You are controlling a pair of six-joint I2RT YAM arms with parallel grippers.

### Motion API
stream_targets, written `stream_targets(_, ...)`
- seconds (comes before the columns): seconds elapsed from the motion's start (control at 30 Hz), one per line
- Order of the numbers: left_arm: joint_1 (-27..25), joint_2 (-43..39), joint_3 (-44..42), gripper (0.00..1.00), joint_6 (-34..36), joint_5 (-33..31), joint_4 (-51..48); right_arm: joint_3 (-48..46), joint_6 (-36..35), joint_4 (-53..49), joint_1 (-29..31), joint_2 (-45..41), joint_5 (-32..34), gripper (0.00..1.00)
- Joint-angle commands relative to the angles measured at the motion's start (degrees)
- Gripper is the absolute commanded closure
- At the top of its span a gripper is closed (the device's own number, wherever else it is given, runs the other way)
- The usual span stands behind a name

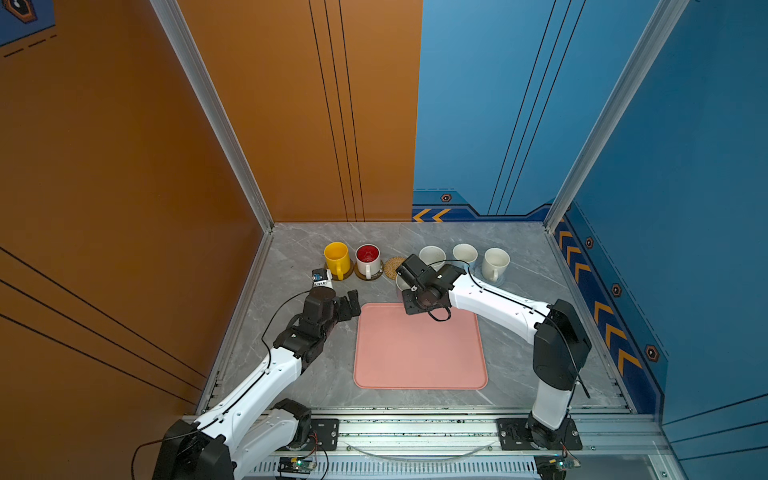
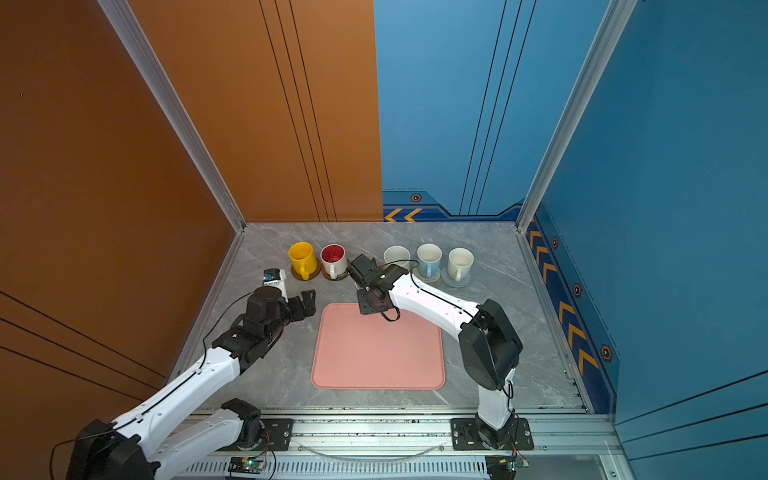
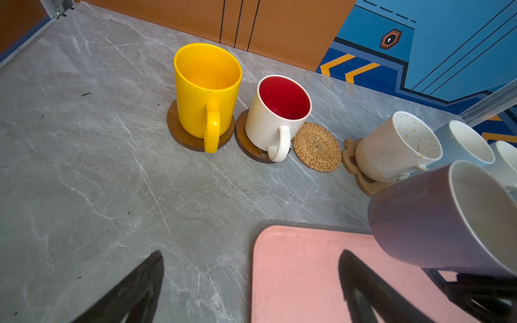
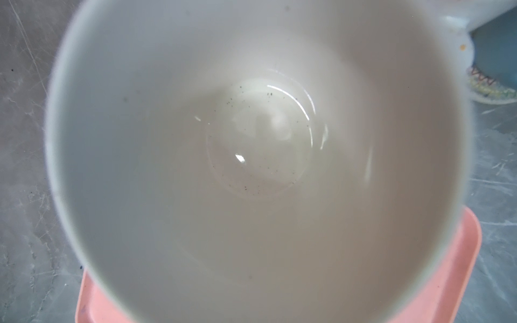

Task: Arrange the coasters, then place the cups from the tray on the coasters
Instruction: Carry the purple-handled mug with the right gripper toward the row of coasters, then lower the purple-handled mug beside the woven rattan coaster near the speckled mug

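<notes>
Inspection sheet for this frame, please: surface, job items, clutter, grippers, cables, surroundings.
Surface: grey marble-look table, a few small dark specks.
Job's things: pink tray empty; yellow mug, red-lined mug, speckled mug, blue mug and white mug each on a coaster in the back row; straw coaster bare; lavender mug held above the tray's far edge.
Clutter: nothing seen.
Grippers: left gripper open, empty, beside the tray; right gripper shut on the lavender mug.
Cables: black cable looped under the right wrist.
Surroundings: orange wall, blue wall, metal rail in front.
</notes>
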Motion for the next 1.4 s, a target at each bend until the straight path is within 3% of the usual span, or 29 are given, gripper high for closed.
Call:
stream_targets(0.0,0.7,-1.2,-0.8,0.02,-0.5,-0.2,-1.5,4.4,-1.9,1.4,-0.9,1.1,-0.6,1.0)
stream_targets(1.37,1.4,-3.0,-1.4,0.02,-0.3,-0.7,-2.5,25.6,-4.5,-0.3,-6.1,19.7,-0.8,1.0)
